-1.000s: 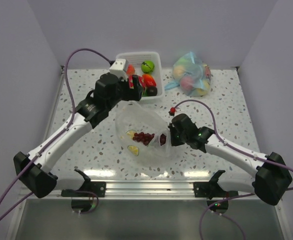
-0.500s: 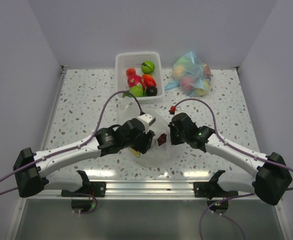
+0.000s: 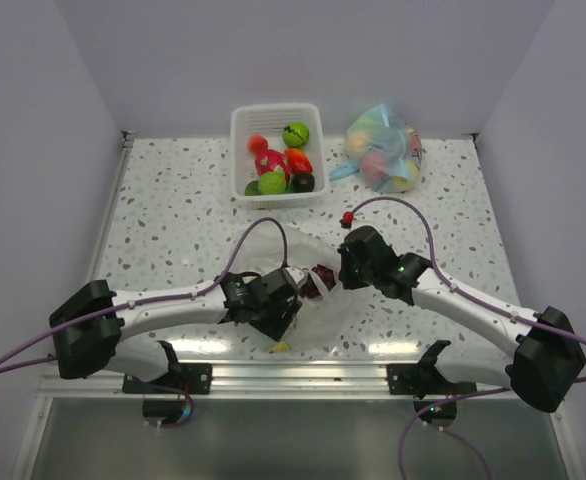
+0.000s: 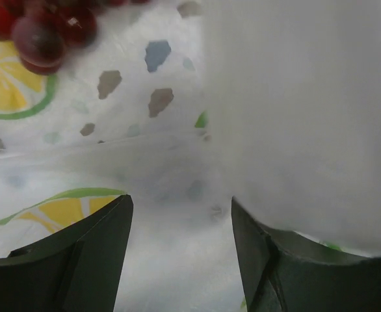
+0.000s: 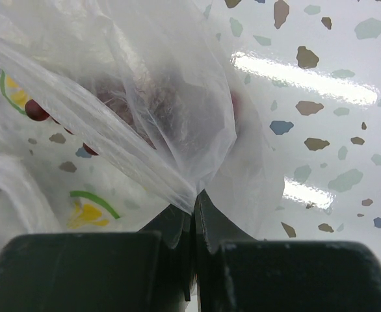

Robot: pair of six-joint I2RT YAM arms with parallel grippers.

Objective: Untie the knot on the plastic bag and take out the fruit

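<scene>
The left tool [image 4: 179, 207] is no longer over the white basket [image 3: 241, 130]. It now sits low and well in front of the basket, fingers apart against the plastic bag [image 3: 318, 310]. The bag is drawn farther from the basket. The grapes [image 3: 323, 277] now lie farther right, and a citrus slice [image 3: 280, 347] is farthest from the basket.

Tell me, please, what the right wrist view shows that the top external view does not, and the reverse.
Only the right wrist view: the right gripper up close, its jaws shut on a pinched fold of the plastic bag.

Only the top external view: the white basket holding toy fruit, the blue-tinted bag beside it, and the left gripper at the clear bag's near side.

Both: the clear bag, the dark red grapes inside it, and the speckled table.
</scene>
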